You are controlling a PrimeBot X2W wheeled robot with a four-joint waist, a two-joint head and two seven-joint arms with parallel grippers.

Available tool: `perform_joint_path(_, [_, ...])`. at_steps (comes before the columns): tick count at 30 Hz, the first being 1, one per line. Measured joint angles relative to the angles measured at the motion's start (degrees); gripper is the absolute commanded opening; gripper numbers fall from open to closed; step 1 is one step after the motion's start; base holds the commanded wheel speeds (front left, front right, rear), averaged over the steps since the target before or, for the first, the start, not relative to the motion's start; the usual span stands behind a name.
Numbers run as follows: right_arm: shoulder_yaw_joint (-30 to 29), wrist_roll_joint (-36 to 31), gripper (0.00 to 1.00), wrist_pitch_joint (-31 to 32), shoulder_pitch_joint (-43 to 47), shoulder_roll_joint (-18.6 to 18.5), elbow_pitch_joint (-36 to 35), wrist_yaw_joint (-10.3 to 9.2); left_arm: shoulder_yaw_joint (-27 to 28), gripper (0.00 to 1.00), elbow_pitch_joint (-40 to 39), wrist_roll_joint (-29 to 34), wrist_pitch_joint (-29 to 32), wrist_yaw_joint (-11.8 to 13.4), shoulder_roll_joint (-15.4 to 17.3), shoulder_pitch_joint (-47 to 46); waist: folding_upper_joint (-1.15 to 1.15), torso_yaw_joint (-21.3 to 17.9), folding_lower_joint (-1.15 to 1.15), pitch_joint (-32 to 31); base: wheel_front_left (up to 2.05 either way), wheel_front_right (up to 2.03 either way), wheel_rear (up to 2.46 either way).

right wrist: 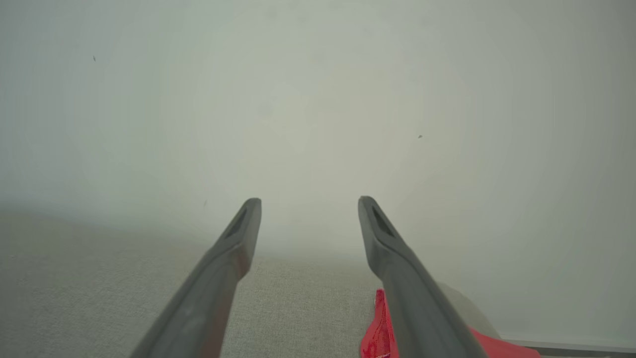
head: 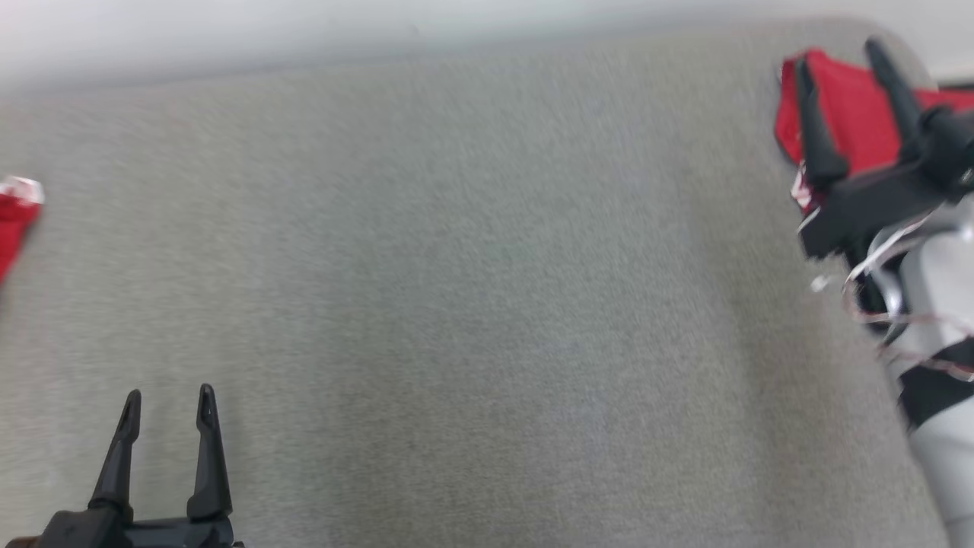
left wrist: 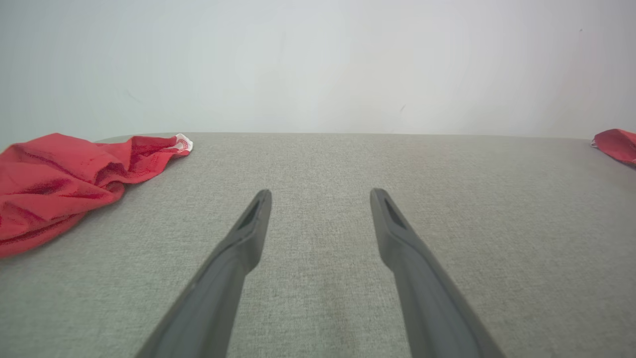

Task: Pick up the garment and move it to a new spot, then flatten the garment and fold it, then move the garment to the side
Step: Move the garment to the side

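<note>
A red garment [head: 856,114] lies bunched at the far right corner of the grey cloth-covered table [head: 472,304]. My right gripper [head: 837,57] hovers over it, open, with nothing between its fingers; in the right wrist view the red garment [right wrist: 380,328] peeks out beneath the right finger of that gripper [right wrist: 308,201]. A second red garment [head: 11,221] with a white label sits at the table's left edge, and shows crumpled [left wrist: 54,184] in the left wrist view. My left gripper [head: 169,396] is open and empty near the front left, low over the table [left wrist: 320,194].
A pale wall [head: 304,30] runs behind the table's far edge. The rounded far right corner of the table [right wrist: 467,303] ends just beyond the garment. Loose cables [head: 883,259] hang from my right forearm.
</note>
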Motion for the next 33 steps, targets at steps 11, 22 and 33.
perform_joint_path(11, [-3.88,-0.88,1.0,0.89,13.29,5.64,-6.35,0.0,1.4,1.0,1.78,0.49,-0.01,-0.87,-1.21,1.86,0.0,4.06,0.0,-7.46,0.0,0.0,0.0])
perform_joint_path(22, [-7.15,-2.18,1.0,-0.78,27.89,11.4,-12.57,0.0,2.54,1.0,3.42,1.09,-0.01,-1.43,-2.47,3.33,0.0,5.94,0.01,-11.22,0.0,0.0,0.0])
perform_joint_path(33, [-9.38,-3.6,1.0,-2.09,36.98,17.59,-15.0,0.0,3.44,1.0,5.13,1.67,-0.01,-1.94,-2.91,4.73,0.0,5.39,0.01,-13.51,0.0,0.0,0.0])
